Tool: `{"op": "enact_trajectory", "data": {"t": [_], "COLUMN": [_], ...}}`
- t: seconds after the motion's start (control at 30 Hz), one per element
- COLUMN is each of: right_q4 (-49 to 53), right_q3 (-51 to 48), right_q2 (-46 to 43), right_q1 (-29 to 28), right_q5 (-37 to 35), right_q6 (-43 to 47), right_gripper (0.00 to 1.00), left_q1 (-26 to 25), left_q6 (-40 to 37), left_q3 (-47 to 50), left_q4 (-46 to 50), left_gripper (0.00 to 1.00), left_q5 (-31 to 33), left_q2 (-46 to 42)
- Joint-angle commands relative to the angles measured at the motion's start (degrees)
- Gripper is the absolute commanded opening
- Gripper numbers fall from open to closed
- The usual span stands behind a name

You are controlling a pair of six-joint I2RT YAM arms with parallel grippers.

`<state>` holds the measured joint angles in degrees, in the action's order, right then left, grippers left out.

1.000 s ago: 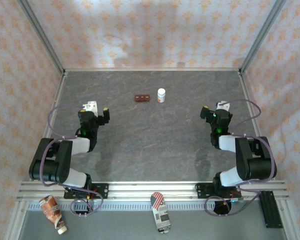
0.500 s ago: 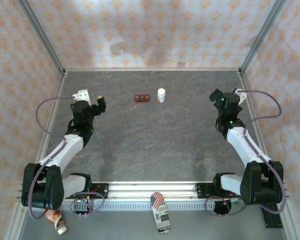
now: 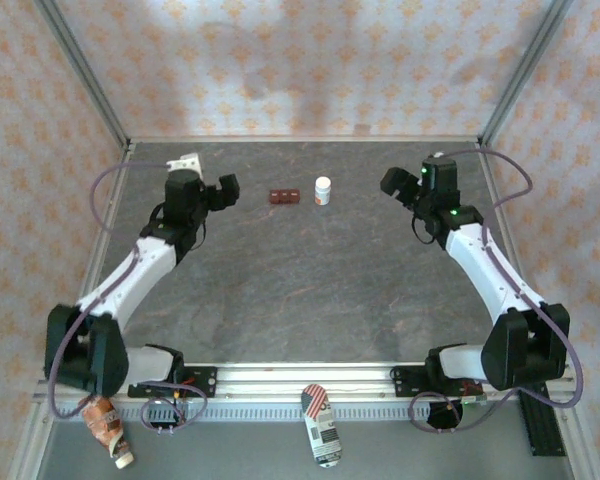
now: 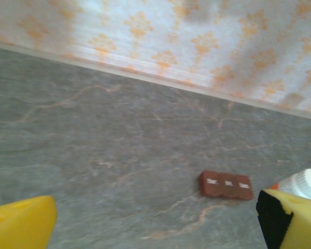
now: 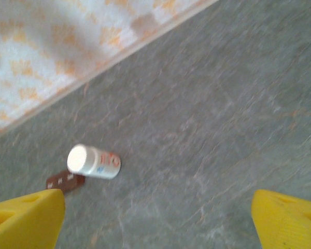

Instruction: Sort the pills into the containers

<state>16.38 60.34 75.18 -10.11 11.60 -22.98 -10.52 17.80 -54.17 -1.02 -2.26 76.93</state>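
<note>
Left gripper (image 3: 224, 191) and right gripper (image 3: 393, 183) both spread wide, nothing between; containers (image 4: 226, 185) lie ahead of the left jaws, toward the right finger, white bottle (image 5: 94, 162) just beside them; likely best to centre the right jaws on the bottle's body before closing, without nudging the strip.

1. We see the containers (image 4: 226, 185) dark red-brown, with pale lettering.
2. The bottle (image 5: 93, 162) looks white to us, its label red and blue.
3. Our table (image 3: 300, 280) is grey, veined like marble.
4. The walls (image 3: 310, 60): pale, with repeating orange floral motifs.
5. We note yellow fingers (image 4: 20, 220) on the left gripper (image 4: 156, 207) and the right gripper (image 5: 158, 199).
</note>
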Motion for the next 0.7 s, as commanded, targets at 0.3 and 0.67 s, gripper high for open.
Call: {"op": "enact_trajectory", "data": {"t": [0.3, 0.67], "right_q4": [9.6, 12.4], "right_q3": [-0.2, -2.1], "right_q2": [-0.6, -4.0], "right_q1": [-4.5, -5.2], "right_q5": [1.1, 2.9], "right_q6": [-0.8, 0.3], "right_gripper": [0.91, 0.91], "left_q1": [-9.1, -13.4], "left_q6": [3.7, 12.0], "left_q3": [-30.8, -47.4], "left_q4": [14.5, 9.0], "left_gripper": [1.00, 1.00], "left_q5": [-9.5, -10.1], "left_q2": [31.0, 49.6]}}
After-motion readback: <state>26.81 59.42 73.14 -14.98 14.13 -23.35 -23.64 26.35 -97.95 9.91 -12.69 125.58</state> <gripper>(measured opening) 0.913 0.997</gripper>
